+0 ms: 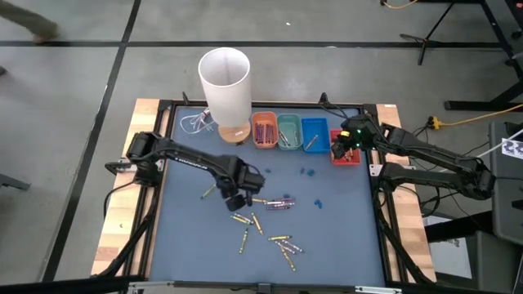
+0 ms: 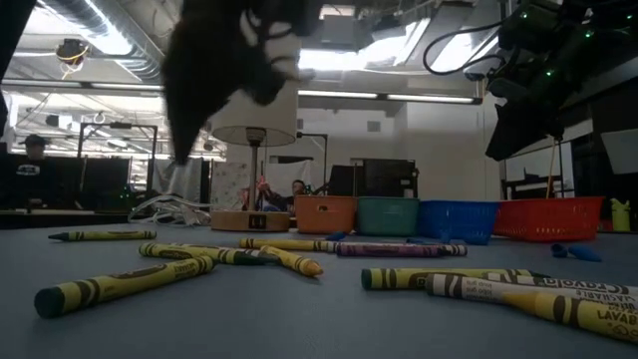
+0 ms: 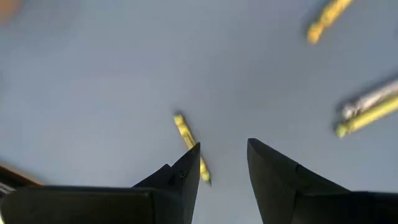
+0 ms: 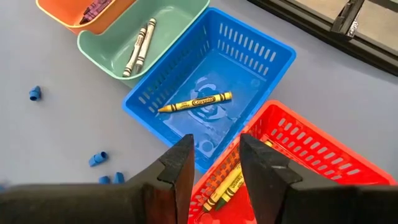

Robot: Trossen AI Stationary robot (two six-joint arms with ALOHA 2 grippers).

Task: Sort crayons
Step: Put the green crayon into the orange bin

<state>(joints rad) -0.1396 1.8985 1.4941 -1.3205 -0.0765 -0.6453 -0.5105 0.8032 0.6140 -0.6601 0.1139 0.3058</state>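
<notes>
Yellow crayons [image 2: 120, 284] loose on mat, nearest camera. Left gripper [image 3: 224, 163] open, empty, hovering beside one. Right gripper [image 4: 211, 163] open, empty, over red tray [image 4: 311, 149]. Some crayons already in trays; roughly a dozen left unsorted.

"Crayola" on yellow crayon [image 4: 196, 102] (blue basket [image 4: 264, 46])

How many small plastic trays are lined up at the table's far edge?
4, side by side: the orange plastic tray, the green plastic tray, the blue slotted plastic tray, and the red slotted plastic tray, partly hidden under the right arm.
</notes>
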